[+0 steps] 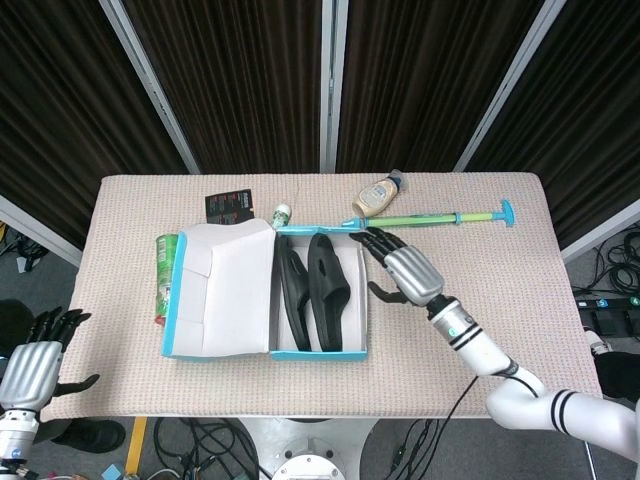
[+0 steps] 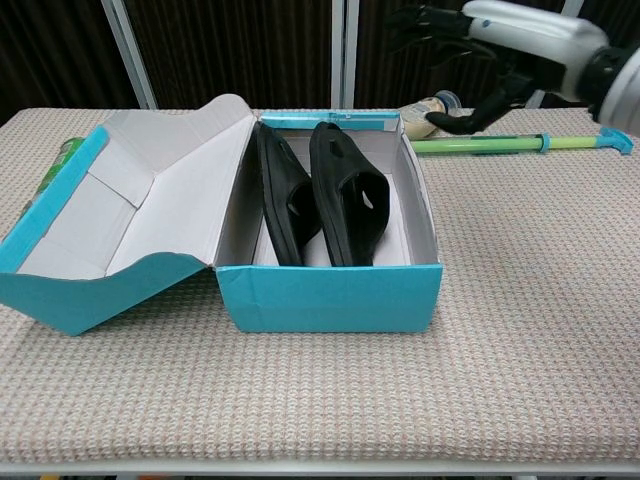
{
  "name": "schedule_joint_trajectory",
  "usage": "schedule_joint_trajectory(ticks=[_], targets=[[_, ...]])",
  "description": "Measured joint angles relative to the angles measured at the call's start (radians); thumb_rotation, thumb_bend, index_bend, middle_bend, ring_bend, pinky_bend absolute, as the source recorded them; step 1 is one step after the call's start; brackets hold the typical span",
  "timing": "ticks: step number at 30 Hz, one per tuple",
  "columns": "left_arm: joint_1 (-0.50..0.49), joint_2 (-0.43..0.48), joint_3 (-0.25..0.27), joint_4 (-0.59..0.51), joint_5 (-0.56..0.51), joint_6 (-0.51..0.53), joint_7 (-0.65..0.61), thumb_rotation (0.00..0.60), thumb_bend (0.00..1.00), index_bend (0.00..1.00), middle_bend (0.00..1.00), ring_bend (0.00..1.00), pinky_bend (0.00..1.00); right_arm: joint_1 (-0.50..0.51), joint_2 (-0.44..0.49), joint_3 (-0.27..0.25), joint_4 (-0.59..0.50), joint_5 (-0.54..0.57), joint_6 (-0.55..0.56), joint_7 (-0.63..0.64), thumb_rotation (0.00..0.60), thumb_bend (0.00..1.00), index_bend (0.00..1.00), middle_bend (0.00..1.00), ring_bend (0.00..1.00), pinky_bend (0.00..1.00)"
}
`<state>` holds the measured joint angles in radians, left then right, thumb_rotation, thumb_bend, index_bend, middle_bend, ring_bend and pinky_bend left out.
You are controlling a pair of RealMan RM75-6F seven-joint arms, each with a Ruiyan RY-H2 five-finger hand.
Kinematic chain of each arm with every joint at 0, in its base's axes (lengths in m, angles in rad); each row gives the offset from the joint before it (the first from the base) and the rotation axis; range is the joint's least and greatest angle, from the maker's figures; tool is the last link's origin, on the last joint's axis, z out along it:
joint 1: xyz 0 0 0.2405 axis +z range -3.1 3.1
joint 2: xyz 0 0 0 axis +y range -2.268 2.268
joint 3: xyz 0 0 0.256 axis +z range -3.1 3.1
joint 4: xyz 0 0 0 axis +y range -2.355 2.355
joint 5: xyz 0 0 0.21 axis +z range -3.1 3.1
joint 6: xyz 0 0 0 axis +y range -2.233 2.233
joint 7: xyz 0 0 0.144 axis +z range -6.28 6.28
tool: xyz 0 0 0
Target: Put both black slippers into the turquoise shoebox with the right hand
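I'm seeing both black slippers sitting inside the turquoise shoebox (image 1: 318, 352) (image 2: 330, 297) on the tabletop (image 1: 480, 290) (image 2: 520, 350). The left slipper (image 1: 291, 300) (image 2: 280, 200) is standing on its edge, leaning toward the lid side; the right slipper (image 1: 330, 290) (image 2: 345, 195) is lying next to it w/ its strap opening facing up, and the two are close at the middle, with gaps at the ends. The box lid (image 1: 225, 290) (image 2: 150, 210) is hanging open to the left, white inside showing.

My right robot hand (image 1: 405, 272) (image 2: 500, 40) is hovering just beside the box's right wall, above the tabletop, released: fingers spread apart, nothing in it. In the chest view it's sitting high, near the top edge, above the back right corner of the box and clear of the slippers. Thumb pointing down toward the bottle behind.

My left robot hand (image 1: 35, 365) is hanging off the tabletop's near left corner, well apart from everything, fingers loosely apart and holding nothing; only the head view is showing it.

Other stuff: a green can (image 1: 165, 275) (image 2: 55, 165) is lying beside the lid, mostly hidden by it. A dark card (image 1: 229, 206) is lying near the back edge, w/ a small white bottle w/ green cap (image 1: 283, 213) just beside the box's back corner. A tan sauce bottle (image 1: 378, 195) (image 2: 440, 108) is lying on its side at the back, and a long green stick w/ teal end (image 1: 440, 217) (image 2: 520, 144) is running rightward from the box's back right corner.
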<state>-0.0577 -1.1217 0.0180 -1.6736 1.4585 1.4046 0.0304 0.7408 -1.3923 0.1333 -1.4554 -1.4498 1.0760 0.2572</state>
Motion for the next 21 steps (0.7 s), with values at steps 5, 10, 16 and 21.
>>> schedule_joint_trajectory(ticks=[5, 10, 16, 21], targets=[[0.000, 0.000, 0.000, 0.000, 0.000, 0.000, 0.000, 0.600, 0.00, 0.16, 0.12, 0.00, 0.03, -0.162, 0.059, -0.037, -0.016, 0.018, 0.187, -0.134, 0.600, 0.30, 0.00, 0.07, 0.00, 0.13], [0.000, 0.000, 0.000, 0.000, 0.000, 0.000, 0.000, 0.600, 0.00, 0.16, 0.12, 0.00, 0.03, -0.323, 0.117, -0.097, -0.017, 0.023, 0.327, -0.152, 0.600, 0.30, 0.00, 0.05, 0.00, 0.10], [0.000, 0.000, 0.000, 0.000, 0.000, 0.000, 0.000, 0.600, 0.00, 0.16, 0.12, 0.00, 0.03, -0.473, 0.158, -0.168, 0.000, 0.002, 0.434, -0.115, 0.600, 0.30, 0.00, 0.02, 0.00, 0.05], [0.000, 0.000, 0.000, 0.000, 0.000, 0.000, 0.000, 0.600, 0.00, 0.16, 0.12, 0.00, 0.03, -0.561, 0.156, -0.194, 0.026, -0.023, 0.509, -0.057, 0.600, 0.30, 0.00, 0.02, 0.00, 0.05]])
